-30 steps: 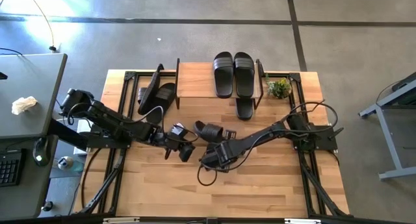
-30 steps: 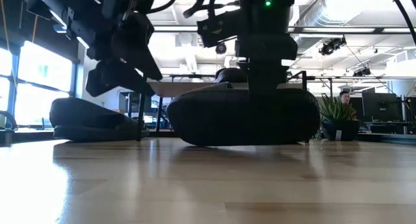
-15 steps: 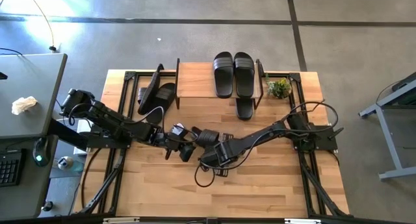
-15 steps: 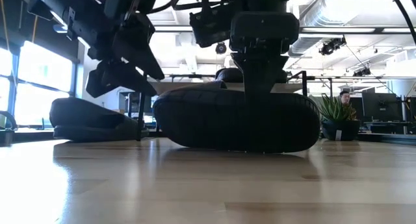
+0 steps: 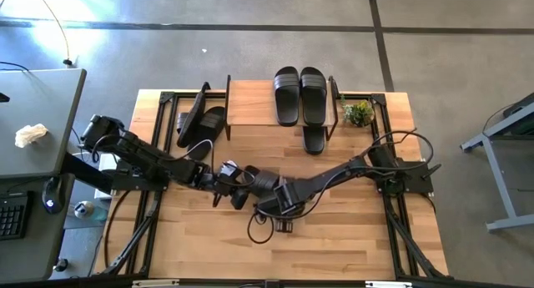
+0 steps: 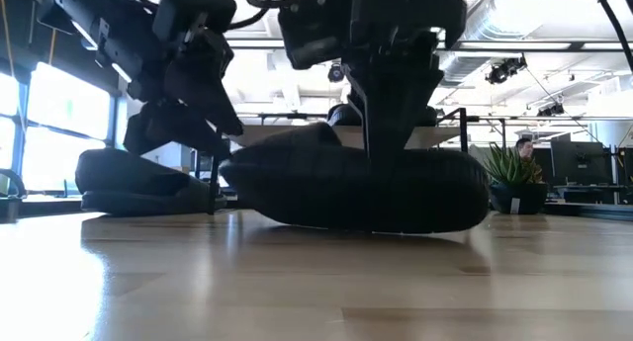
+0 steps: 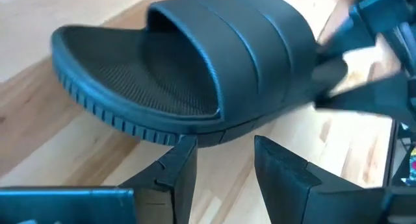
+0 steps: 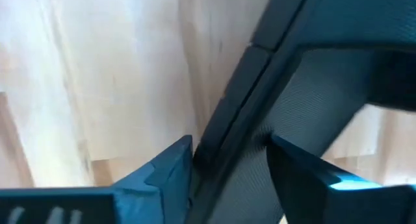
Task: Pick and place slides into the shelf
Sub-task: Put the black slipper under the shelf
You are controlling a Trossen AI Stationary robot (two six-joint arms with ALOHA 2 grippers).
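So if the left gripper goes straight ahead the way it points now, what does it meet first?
Most likely the slide held up by the right gripper: it sits just beyond the open left gripper, side edge facing the fingers. How big the gap is cannot be judged.

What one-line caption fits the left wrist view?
Left gripper, fingers open, faces a black slide held above the wooden tabletop.

On the tabletop (image 5: pixel 350 238), the shelf (image 5: pixel 250 104) stands along the far edge with 2 slides (image 5: pixel 299 94) side by side on its top board. Another slide (image 5: pixel 264 182) is held up mid-table, where the left gripper (image 5: pixel 232 175) and right gripper (image 5: pixel 271 186) meet.
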